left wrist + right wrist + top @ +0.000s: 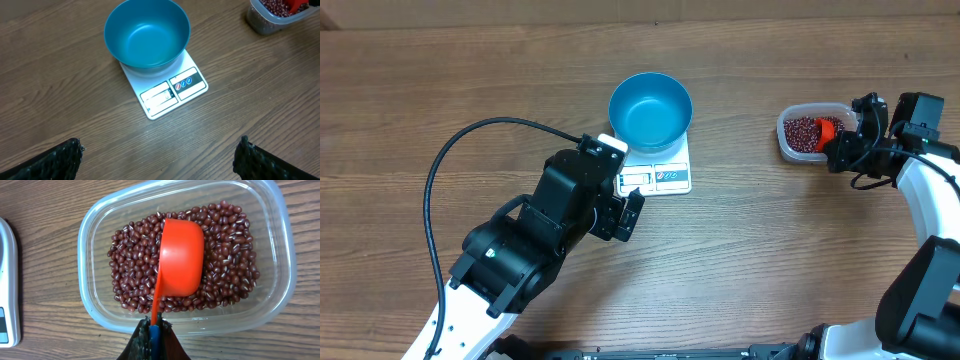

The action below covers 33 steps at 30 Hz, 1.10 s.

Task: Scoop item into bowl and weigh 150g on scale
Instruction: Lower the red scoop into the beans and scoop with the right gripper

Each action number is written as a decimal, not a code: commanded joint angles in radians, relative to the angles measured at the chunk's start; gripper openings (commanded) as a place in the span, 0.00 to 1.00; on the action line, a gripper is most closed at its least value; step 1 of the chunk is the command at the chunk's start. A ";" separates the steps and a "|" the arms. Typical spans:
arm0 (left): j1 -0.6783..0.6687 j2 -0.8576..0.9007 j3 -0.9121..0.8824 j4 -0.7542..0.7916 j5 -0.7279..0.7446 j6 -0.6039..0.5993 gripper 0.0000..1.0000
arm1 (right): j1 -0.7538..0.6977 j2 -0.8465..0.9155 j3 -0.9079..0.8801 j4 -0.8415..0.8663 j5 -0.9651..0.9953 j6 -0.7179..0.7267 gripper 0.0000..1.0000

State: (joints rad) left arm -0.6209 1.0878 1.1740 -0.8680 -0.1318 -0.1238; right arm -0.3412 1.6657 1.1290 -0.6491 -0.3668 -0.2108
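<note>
Our right claw (152,332) grips the orange scoop (181,255), seemingly face-down on the beans (132,255) in the tub (95,225) at three o'clock. Our left claw (160,162) gapes empty, the bowl (650,108) on the scale (670,178) at its twelve.

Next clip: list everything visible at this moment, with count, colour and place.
bowl: one, bright blue, empty, standing on the scale
scale: one, white, mid-table, display edge toward the left arm
beans: many, dark red-brown, inside the tub
tub: one, clear plastic, on the table at the right arm's side
scoop: one, orange-red, over the beans in the tub, rounded back up
table: one, brown wood, under everything
cable: one, black, looping beside the left arm
left end effector: one, black, open, empty, by the scale's display edge
right end effector: one, black, shut on the scoop's handle at the tub's edge
</note>
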 commanded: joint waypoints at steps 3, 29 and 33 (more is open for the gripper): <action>0.005 0.005 0.007 0.001 -0.009 0.016 1.00 | 0.000 0.039 -0.013 -0.003 -0.061 0.000 0.04; 0.005 0.005 0.007 0.001 -0.009 0.016 0.99 | 0.000 0.049 -0.013 -0.008 -0.197 0.004 0.04; 0.005 0.005 0.007 0.001 -0.009 0.016 0.99 | 0.000 0.049 -0.013 -0.007 -0.197 0.005 0.04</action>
State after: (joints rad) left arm -0.6209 1.0893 1.1740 -0.8684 -0.1318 -0.1238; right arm -0.3462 1.7050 1.1290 -0.6559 -0.5114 -0.2092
